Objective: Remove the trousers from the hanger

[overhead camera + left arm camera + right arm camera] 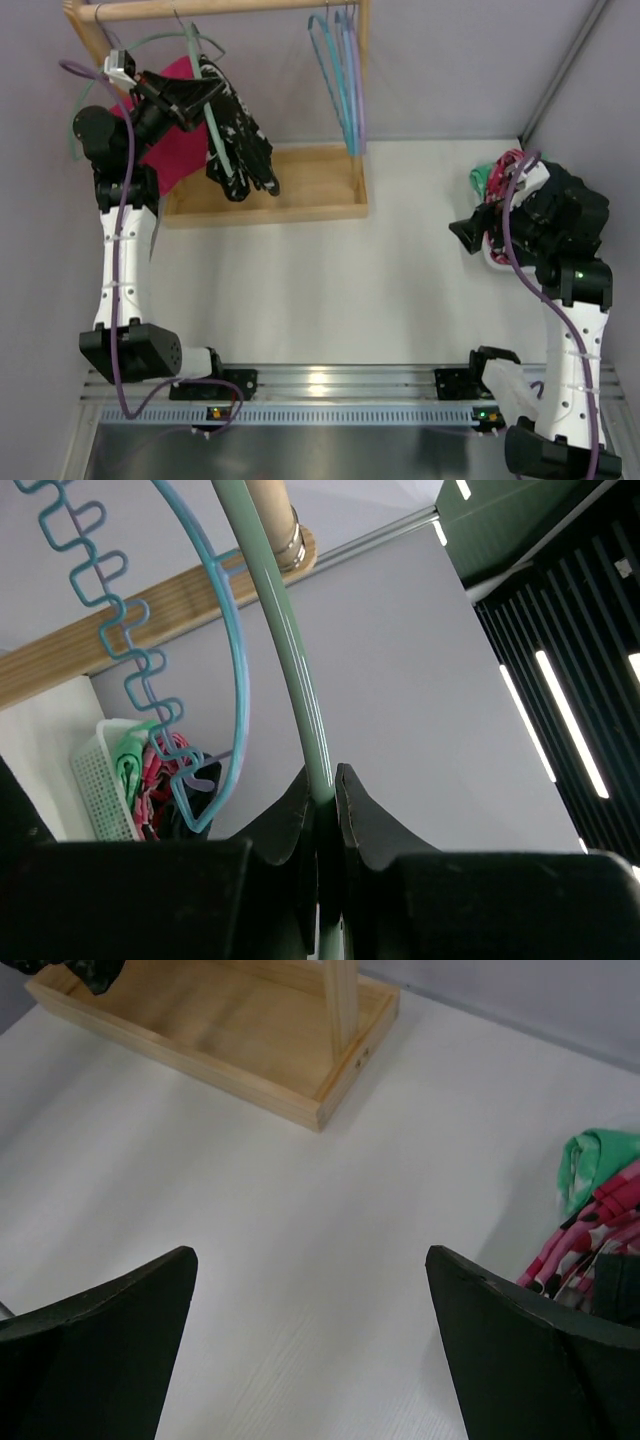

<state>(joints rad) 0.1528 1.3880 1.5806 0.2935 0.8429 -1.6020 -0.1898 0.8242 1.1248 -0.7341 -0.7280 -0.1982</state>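
Note:
The black trousers (240, 140) with white splotches hang from the mint-green hanger (196, 62) at the wooden rack's left end. My left gripper (205, 95) is shut on the hanger's thin bar, right beside the trousers. The left wrist view shows the green bar (290, 670) pinched between my fingers (355, 815). My right gripper (465, 232) is open and empty, high over the table at the right, far from the rack. The right wrist view shows its gripper (310, 1305) wide apart over bare table.
A wooden rack with rail (200, 8) and base tray (310, 185) stands at the back. Blue and lilac hangers (345, 80) hang at its right end. A magenta garment (165, 150) hangs behind my left arm. A white basket of clothes (495, 185) sits by my right arm.

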